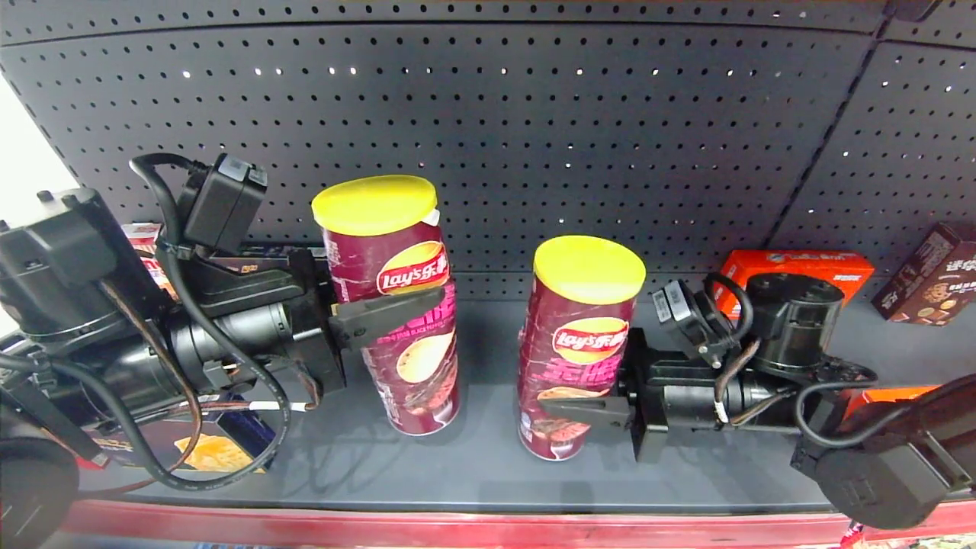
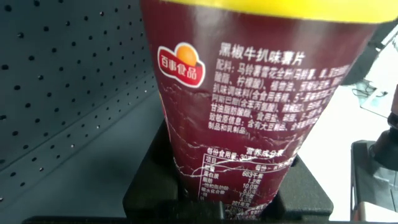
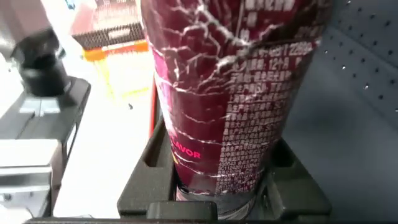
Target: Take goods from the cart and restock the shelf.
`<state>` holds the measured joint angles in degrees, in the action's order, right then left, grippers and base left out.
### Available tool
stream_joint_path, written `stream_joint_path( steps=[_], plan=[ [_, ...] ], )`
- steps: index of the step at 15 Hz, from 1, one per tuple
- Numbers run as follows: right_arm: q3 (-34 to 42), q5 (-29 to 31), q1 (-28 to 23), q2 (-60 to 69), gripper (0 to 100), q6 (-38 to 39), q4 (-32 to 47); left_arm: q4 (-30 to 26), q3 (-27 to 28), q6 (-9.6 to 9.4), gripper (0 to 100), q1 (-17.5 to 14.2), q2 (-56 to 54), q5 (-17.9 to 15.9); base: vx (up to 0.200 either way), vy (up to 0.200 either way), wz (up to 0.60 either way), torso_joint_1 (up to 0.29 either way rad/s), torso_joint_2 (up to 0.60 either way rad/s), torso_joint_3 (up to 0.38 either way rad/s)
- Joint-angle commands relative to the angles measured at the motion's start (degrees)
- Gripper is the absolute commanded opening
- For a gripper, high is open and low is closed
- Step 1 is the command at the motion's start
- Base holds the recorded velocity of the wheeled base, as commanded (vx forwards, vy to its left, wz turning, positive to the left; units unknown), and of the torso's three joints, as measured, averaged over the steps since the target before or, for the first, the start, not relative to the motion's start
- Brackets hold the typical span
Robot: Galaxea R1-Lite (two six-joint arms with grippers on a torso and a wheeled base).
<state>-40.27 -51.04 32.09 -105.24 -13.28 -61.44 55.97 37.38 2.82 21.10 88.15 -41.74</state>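
Left gripper (image 1: pixel 400 309): pinching the left can (image 1: pixel 385 252) at the shelf (image 1: pixel 488 476);
Right gripper (image 1: pixel 576 404): pinching the right can (image 1: pixel 583 335);
Progress: left can seemingly sitting at shelf level, right can still in the air; setting it down and letting go remaining.

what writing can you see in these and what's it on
Left can: round brand logo in front; behind, a smaller logo, Chinese ingredient text and a nutrition table, legible.
Right can: same logo in front; behind, fine print and a stamped code.
Orange box, brown box: lettering too small to read.
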Motion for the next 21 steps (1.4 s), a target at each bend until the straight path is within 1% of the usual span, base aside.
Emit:
stream_joint_path(
  steps=[1,3,6,8,10,11,12,17,20,21],
  plan=[
    [3.6,0.2,-0.2,-1.0,0,-2.1,-1.1,0.0,-0.1,0.00,0,0.0,0.1,0.0,0.000,0.000,0.00,0.000,0.00,0.000],
    [4.8,2.2,-0.1,-3.0,0,-3.4,-2.5,0.0,-0.1,0.00,0,0.0,0.2,0.0,0.000,0.000,0.00,0.000,0.00,0.000],
    [4.7,2.3,-0.1,-5.5,0,-3.3,-5.3,0.0,0.0,0.00,0,0.0,0.3,0.0,0.000,0.000,0.00,0.000,0.00,0.000],
    [4.3,2.4,0.0,-6.1,0,-3.3,-5.4,0.0,-0.1,0.00,0,0.0,0.3,0.0,0.000,0.000,0.00,0.000,0.00,0.000],
    [3.7,2.5,0.1,-6.7,0,-3.3,-5.4,1.4,-0.4,0.17,0,0.0,0.4,0.0,0.000,0.000,0.00,0.000,0.00,0.000],
    [3.4,3.7,0.3,-6.8,0,-3.3,-5.4,1.4,-0.5,0.17,0,0.0,0.5,0.0,0.000,0.000,0.00,0.000,0.00,0.000],
    [3.4,4.6,0.5,-6.8,100,-3.3,-5.4,1.4,-0.6,0.17,0,0.0,0.5,0.1,0.000,0.000,0.00,0.000,0.00,0.000],
    [4.4,5.0,0.1,-3.9,100,-3.3,-5.0,1.5,-0.7,0.17,0,0.0,0.3,0.0,0.000,0.000,0.00,0.000,0.00,0.000],
    [7.0,4.9,-3.3,1.0,100,-3.3,-4.8,1.4,-1.0,0.17,0,0.0,0.2,0.1,0.000,0.000,0.00,0.000,0.00,0.000],
    [7.2,4.9,-3.4,1.3,100,-3.3,-4.8,1.5,-1.0,0.17,0,0.0,0.2,0.1,0.000,0.000,0.00,0.000,0.00,0.000]
  ],
)
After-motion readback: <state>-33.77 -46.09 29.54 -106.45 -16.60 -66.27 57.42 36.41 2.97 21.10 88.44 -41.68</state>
